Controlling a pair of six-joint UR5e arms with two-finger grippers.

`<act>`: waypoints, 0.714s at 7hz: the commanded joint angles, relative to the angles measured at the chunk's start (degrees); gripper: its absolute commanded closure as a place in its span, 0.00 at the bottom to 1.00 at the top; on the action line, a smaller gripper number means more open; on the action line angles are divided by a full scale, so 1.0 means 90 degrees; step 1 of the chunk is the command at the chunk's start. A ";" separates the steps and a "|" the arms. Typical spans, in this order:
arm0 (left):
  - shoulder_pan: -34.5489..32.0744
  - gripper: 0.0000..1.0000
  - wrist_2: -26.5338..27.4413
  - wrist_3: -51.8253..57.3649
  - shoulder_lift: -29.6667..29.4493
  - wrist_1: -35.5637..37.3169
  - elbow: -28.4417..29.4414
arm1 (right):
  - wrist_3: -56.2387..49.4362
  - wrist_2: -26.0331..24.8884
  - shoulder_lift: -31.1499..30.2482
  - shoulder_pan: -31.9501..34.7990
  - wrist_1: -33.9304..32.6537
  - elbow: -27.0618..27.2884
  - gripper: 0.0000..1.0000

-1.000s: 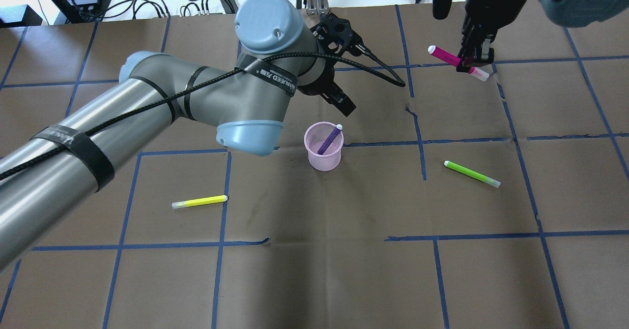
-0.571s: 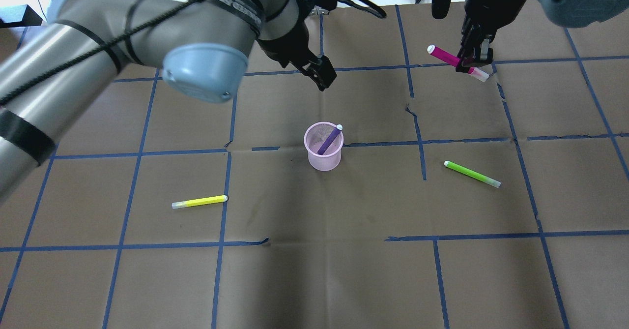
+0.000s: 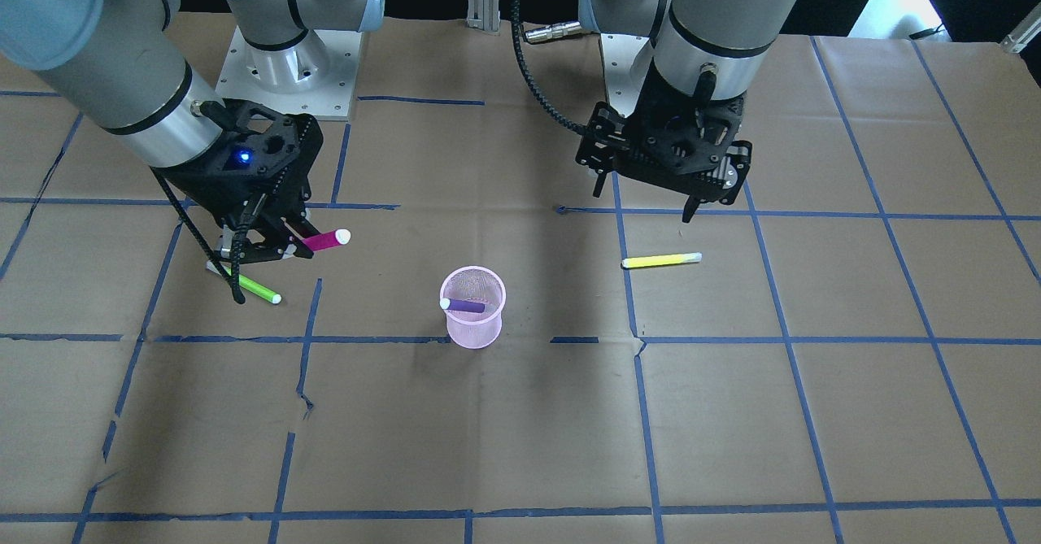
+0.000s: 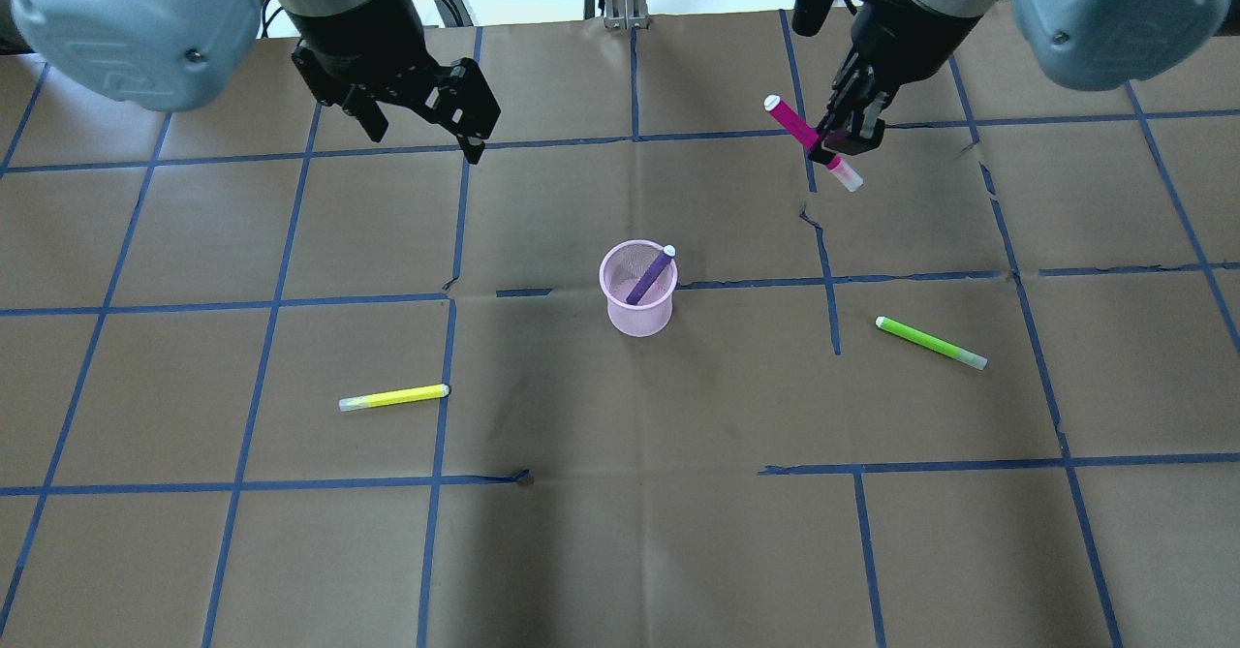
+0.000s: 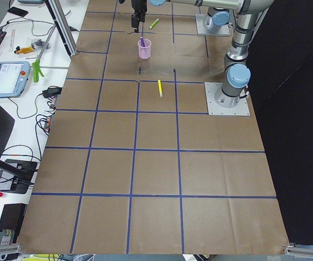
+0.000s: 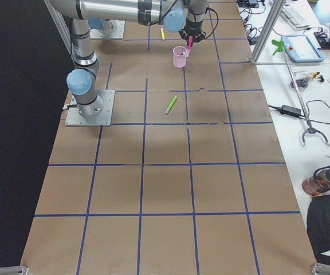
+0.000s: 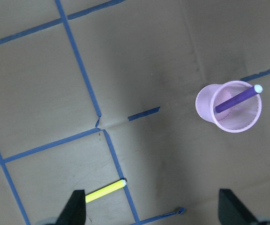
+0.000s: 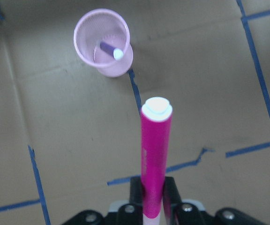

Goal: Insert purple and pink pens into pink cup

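Note:
The pink mesh cup (image 4: pixel 639 321) stands upright mid-table, also in the front view (image 3: pixel 473 332) and both wrist views (image 7: pixel 204 101) (image 8: pixel 122 67). The purple pen (image 4: pixel 647 277) leans inside it, white cap up (image 3: pixel 465 306) (image 7: pixel 236 98) (image 8: pixel 108 48). My right gripper (image 4: pixel 841 139) is shut on the pink pen (image 4: pixel 796 128) (image 3: pixel 324 240) (image 8: pixel 154 140) and holds it tilted in the air, back and right of the cup. My left gripper (image 4: pixel 423 139) is open and empty, raised at the back left (image 3: pixel 646 202).
A yellow pen (image 4: pixel 393 397) lies front left of the cup (image 7: pixel 105 191) (image 3: pixel 660 260). A green pen (image 4: pixel 930 342) lies to the cup's right (image 3: pixel 254 287). Brown paper with blue tape lines covers the table.
My left arm has swung away from above the cup to the back left. My right gripper has moved left toward the cup with the pink pen, which now tilts more steeply.

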 commanded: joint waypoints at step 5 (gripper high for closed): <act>0.0386 0.02 0.0368 -0.0552 0.0227 -0.0464 -0.0167 | 0.2771 0.0991 0.0077 0.1231 -0.4299 0.1865 1.00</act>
